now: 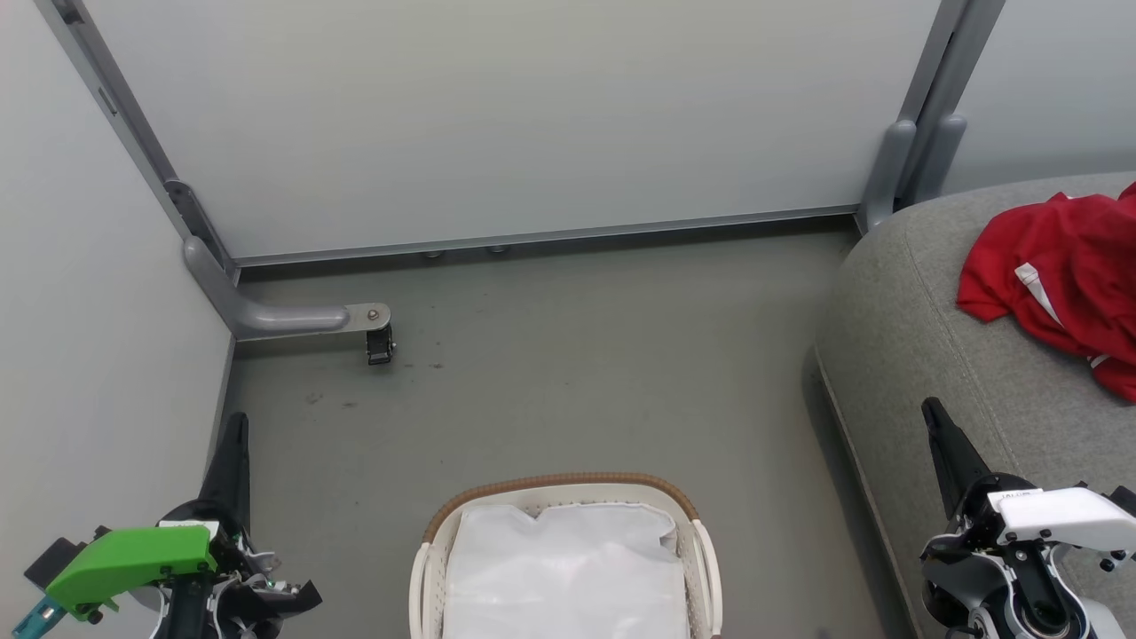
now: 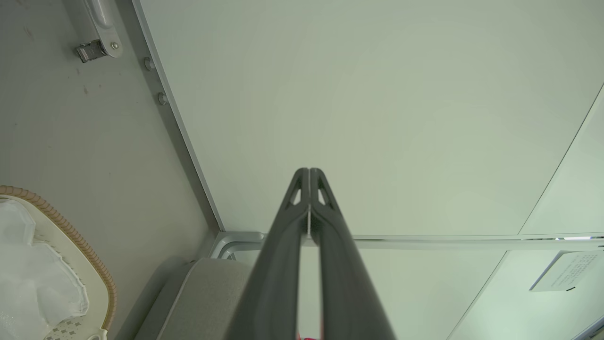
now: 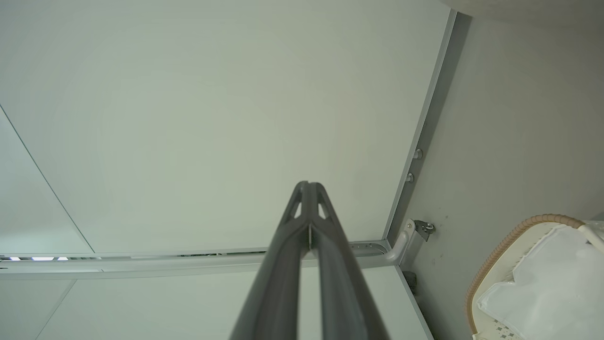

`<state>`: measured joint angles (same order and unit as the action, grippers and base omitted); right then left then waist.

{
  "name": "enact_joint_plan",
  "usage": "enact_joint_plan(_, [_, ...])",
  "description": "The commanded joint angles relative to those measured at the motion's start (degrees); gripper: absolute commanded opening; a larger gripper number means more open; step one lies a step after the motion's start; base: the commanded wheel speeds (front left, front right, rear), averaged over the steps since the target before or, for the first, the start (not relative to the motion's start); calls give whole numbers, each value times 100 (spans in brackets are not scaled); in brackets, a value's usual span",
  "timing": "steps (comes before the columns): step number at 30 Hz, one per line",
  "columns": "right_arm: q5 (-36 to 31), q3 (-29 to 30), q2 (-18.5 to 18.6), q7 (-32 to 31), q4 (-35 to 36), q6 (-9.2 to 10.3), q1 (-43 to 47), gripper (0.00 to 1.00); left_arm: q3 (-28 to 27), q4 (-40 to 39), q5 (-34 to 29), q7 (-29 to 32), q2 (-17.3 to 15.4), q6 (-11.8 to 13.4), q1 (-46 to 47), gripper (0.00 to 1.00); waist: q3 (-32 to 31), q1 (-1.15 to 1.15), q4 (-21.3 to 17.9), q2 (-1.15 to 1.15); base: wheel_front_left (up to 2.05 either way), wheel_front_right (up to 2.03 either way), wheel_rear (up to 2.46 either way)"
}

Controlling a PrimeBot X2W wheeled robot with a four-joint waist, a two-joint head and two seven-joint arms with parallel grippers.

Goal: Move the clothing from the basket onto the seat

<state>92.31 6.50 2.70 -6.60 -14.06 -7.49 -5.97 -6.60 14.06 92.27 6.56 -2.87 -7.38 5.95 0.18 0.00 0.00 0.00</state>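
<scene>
Red clothing point(image 1: 1069, 275) with white trim lies crumpled on the grey seat point(image 1: 923, 355) at the right edge of the head view. The cream basket point(image 1: 559, 497) with its brown woven rim stands on the floor at bottom centre, and in it I see just the white liner point(image 1: 568, 568). My left gripper point(image 1: 235, 426) rests at the lower left, shut and holding nothing. At the lower right, over the seat's front edge, my right gripper point(image 1: 932, 413) is shut and empty too. Both wrist views look along closed fingers, left gripper point(image 2: 309, 172) and right gripper point(image 3: 309, 185), at pale wall panels.
Pale partition panels point(image 1: 497, 124) on metal frames close the space behind and to the left. A grey frame foot with a small caster point(image 1: 380, 344) juts onto the floor at the back left. Bare grey floor point(image 1: 577, 373) lies between basket and wall.
</scene>
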Motion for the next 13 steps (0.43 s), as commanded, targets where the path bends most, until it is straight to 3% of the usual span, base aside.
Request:
enact_joint_plan(1, [21,10,35,-7,18,0,-47,0,-5,-8,28,12,0,-29,63,0,0,0,0,0,0,0,0])
enact_joint_plan(13, [21,10,35,-7,18,0,-47,0,-4,-8,29,12,0,-29,63,0,0,0,0,0,0,0,0])
